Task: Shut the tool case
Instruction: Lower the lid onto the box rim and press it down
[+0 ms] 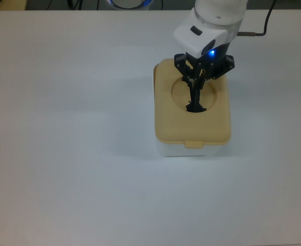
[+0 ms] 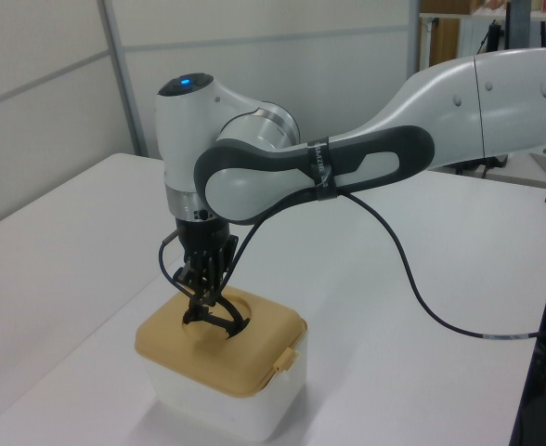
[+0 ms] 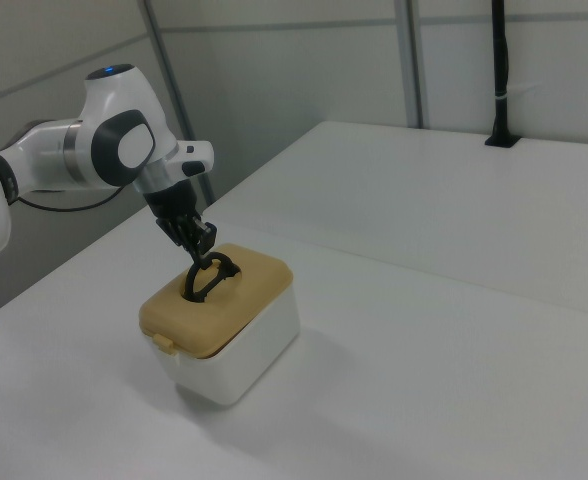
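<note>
The tool case is a white box with its beige lid lying slightly askew on top, so that only a strip of white shows below the lid's front tab. In the left view the lid covers the box all round. A black handle stands up in the lid's round recess. My gripper comes straight down over the recess and is shut on that handle; it also shows in the left view as gripper and in the right view as gripper.
The case stands on a wide white table. A black cable hangs from the arm over the table at the left view's right. A black post stands at the table's far edge in the right view.
</note>
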{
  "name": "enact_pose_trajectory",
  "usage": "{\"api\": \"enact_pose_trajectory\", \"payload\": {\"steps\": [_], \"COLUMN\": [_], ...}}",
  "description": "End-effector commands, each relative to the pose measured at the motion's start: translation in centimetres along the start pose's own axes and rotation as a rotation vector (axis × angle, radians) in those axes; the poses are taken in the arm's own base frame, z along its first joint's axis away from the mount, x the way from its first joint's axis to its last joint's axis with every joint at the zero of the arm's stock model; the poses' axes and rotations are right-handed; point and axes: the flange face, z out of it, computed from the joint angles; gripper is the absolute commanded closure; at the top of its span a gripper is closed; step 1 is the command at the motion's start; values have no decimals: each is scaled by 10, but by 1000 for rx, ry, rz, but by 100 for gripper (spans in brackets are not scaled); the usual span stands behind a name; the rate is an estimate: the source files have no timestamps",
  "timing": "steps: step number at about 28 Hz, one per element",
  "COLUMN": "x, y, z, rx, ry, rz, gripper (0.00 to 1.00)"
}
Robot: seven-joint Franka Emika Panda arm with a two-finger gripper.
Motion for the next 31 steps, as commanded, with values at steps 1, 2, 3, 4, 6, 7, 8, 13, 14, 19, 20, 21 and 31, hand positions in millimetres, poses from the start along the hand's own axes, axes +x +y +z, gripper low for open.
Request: {"api": "enact_pose_trajectory", "payload": {"steps": [1, 2, 3, 4, 6, 7, 8, 13, 14, 19, 20, 21, 31], "x": [2, 2, 2, 2, 2, 2, 2, 3, 3, 4, 4, 3, -7], "y": [-1, 0, 0, 0, 2, 4, 5, 10, 11, 20, 20, 20, 13], "z": [2, 3, 4, 3, 6, 7, 7, 7, 7, 6, 6, 5, -9], "rx": [-11, -15, -17, -17, -20, -22, -24, -26, -28, -30, -31, -31, -27], "ry": [26, 24, 23, 23, 19, 18, 15, 8, 8, 2, -3, -3, 2], "rz": [-8, -28, -34, -36, -37, -39, -45, -62, -62, -49, -48, -47, -56], "gripper": [100, 100, 100, 100, 100, 100, 100, 100, 100, 100, 100, 100, 100]}}
